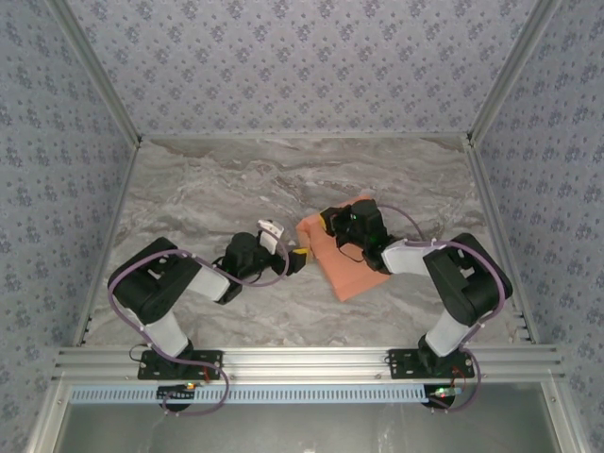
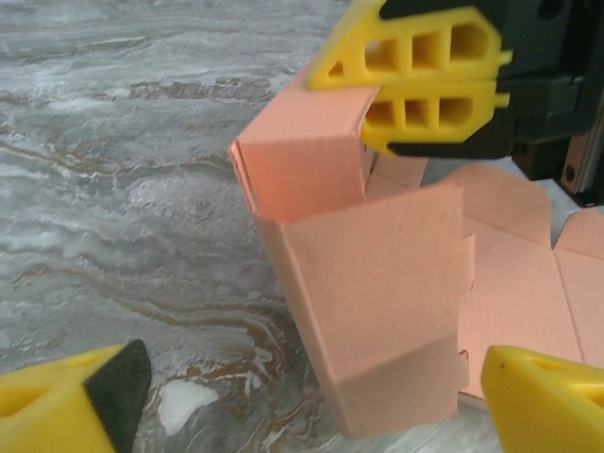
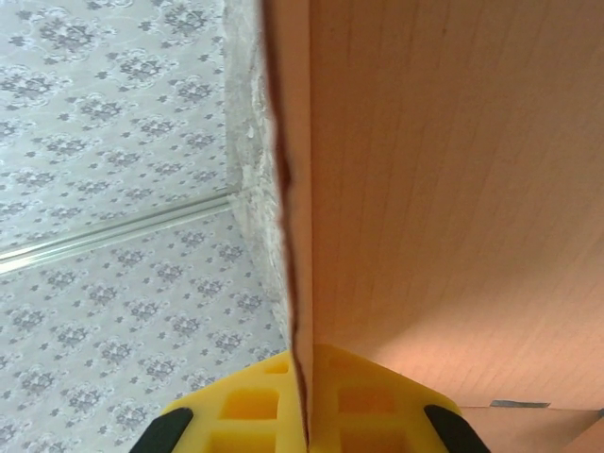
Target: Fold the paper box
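Right fingers (image 3: pixel 236 406) pinch paper box (image 2: pixel 377 283), left fingers (image 2: pixel 543 396) apart

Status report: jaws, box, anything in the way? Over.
Right jaws shut on the paper box, pinching a raised flap. Left jaws open, facing the upright panel, not touching. Box partly folded, rest flat on the table. Nothing in the way.

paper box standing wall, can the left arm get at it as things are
Probably yes. The left end effector is open and faces the paper box's raised wall, with nothing seen between them. The right end effector pinches only the top flap, leaving the lower wall free.
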